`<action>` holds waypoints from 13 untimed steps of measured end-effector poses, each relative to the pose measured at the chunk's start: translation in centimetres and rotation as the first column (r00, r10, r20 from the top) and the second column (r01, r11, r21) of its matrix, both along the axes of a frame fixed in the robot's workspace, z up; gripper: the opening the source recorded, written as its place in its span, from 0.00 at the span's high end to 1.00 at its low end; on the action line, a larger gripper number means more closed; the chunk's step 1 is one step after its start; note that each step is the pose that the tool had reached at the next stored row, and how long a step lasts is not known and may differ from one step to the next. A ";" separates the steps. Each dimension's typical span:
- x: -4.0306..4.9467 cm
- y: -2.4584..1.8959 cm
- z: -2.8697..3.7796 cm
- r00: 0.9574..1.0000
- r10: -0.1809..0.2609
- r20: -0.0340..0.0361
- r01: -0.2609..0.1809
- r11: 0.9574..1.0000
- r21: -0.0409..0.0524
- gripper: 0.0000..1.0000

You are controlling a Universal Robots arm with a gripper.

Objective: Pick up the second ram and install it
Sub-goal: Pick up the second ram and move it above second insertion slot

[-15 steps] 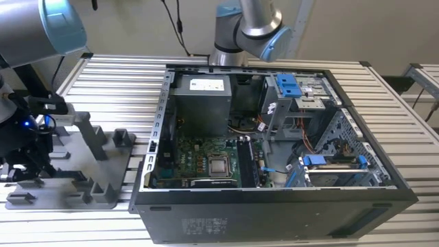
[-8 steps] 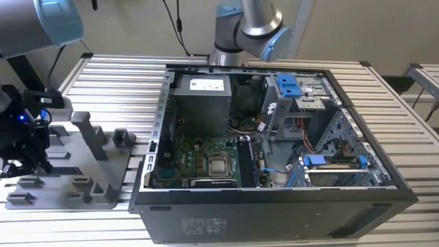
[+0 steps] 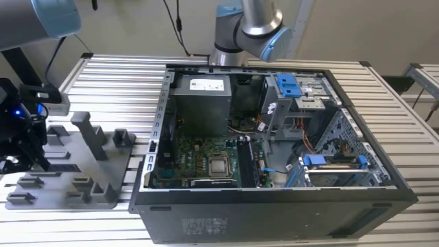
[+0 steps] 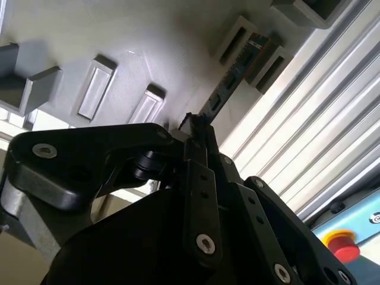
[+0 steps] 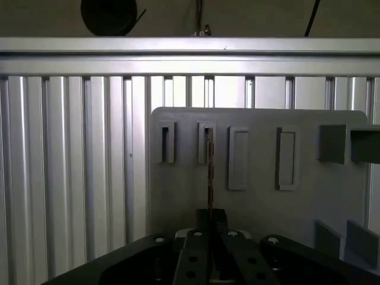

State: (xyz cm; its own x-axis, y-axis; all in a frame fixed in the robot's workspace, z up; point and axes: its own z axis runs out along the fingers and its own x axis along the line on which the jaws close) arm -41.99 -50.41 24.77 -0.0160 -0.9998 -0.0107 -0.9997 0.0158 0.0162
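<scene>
The second ram (image 5: 209,172) shows edge-on as a thin dark board running from my gripper (image 5: 211,218) to a slot of the grey fixture tray (image 5: 309,208). In the second wrist view the ram (image 4: 228,80) reaches from the gripper (image 4: 195,126) to two upright slot posts. The jaws stand pressed against the ram's near end. Whether the board has risen out of the slot is hard to tell. In the exterior view the gripper (image 3: 28,157) hangs over the tray (image 3: 82,198) at that view's left.
The open computer case (image 3: 384,170) lies at the exterior view's right, with its motherboard (image 3: 199,162), memory slots (image 3: 250,162) and power supply (image 3: 199,103). Ribbed aluminium table slats (image 5: 71,166) surround the tray. A red button (image 4: 341,244) sits beyond the table edge.
</scene>
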 end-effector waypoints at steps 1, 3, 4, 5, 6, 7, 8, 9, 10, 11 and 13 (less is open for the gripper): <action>0.00 0.00 0.10 1.000 0.000 0.000 0.000 1.000 0.000 0.86; 0.00 0.00 0.40 1.000 0.000 0.000 0.000 1.000 0.000 0.86; 0.00 0.00 0.59 1.000 0.000 0.000 0.000 1.000 0.000 0.86; 0.00 0.00 0.79 1.000 0.000 0.000 0.000 1.000 0.000 0.86; 0.00 0.00 1.00 1.000 0.000 0.000 0.000 1.000 0.000 0.86; 0.00 0.00 1.21 1.000 0.000 0.000 0.000 1.000 0.000 0.86; 0.00 0.00 1.43 1.000 0.000 0.000 0.000 1.000 0.000 0.86; 0.00 0.00 1.64 1.000 0.000 0.000 0.000 1.000 0.000 0.86; 0.00 0.00 1.86 1.000 0.000 0.000 0.000 1.000 0.000 0.86; 0.00 0.00 2.09 1.000 0.000 0.000 0.000 1.000 0.000 0.86; 0.00 0.00 2.58 1.000 0.000 0.000 0.000 1.000 0.000 0.86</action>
